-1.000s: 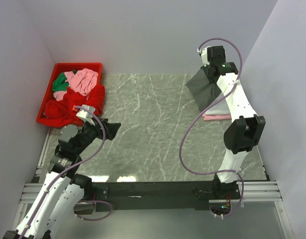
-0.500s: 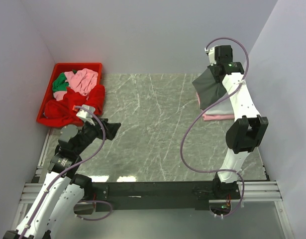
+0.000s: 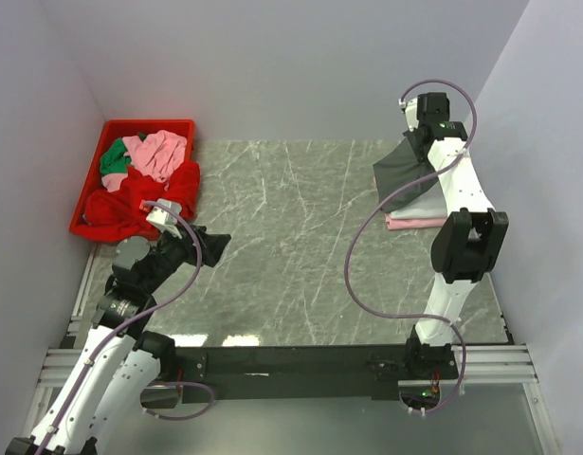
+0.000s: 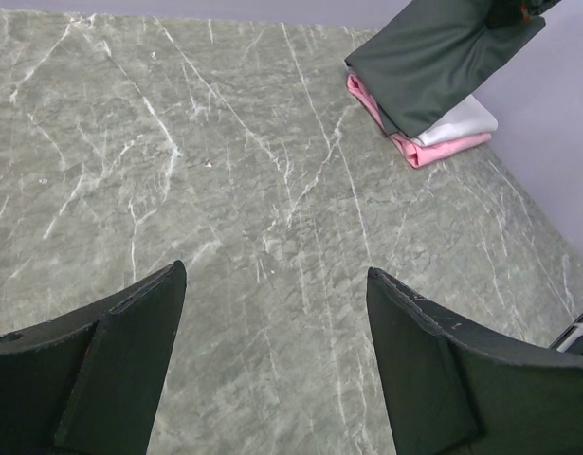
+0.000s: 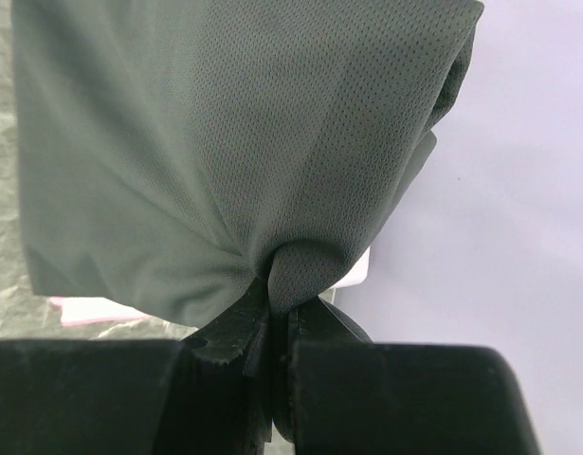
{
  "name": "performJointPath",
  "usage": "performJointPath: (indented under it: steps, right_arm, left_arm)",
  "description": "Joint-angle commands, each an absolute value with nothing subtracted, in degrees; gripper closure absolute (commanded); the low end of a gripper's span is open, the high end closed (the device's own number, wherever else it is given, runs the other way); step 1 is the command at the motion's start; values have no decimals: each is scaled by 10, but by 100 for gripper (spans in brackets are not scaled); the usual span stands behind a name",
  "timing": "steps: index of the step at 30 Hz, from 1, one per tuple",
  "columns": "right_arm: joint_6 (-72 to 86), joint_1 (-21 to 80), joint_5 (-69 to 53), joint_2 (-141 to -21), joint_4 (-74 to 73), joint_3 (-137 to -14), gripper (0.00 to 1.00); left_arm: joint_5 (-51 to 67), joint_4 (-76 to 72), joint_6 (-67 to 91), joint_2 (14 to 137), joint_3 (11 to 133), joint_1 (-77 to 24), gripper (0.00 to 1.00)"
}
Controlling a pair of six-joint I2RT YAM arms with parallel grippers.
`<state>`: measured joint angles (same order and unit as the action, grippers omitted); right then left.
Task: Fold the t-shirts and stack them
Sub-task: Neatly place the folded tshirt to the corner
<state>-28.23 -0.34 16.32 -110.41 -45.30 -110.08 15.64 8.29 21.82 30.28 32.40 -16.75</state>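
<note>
Marble table (image 3: pixel 291 246): right gripper (image 5: pixel 272 305) pinches one dark grey t-shirt (image 4: pixel 424 57) over a two-high stack, white t-shirt (image 4: pixel 462 118) on pink t-shirt (image 4: pixel 443 150); left gripper (image 4: pixel 274 275) gapes empty near one full red bin (image 3: pixel 111 128).

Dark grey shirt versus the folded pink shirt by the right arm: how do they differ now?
The dark grey shirt is pinched in the shut right gripper, its top edge lifted; the pink shirt lies flat on the table. Grey drapes over the pile's top; pink sits at the bottom, under a white shirt, only its edge showing. Both are at the table's far right.
</note>
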Motion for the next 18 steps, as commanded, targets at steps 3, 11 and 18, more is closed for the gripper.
performJointPath:
  steps: [3,11,18]
  right_arm:
    - [-288,-26,157,-1120,-407,-1101,100]
    - [-294,-48,157,-1135,-385,-1094,100]
    - [-294,-67,164,-1149,-360,-1081,100]
  left_arm:
    - [156,76,211,304,339,-168,18]
    - [158,76,211,309,339,-168,18]
    - [157,77,211,311,339,-168,18]
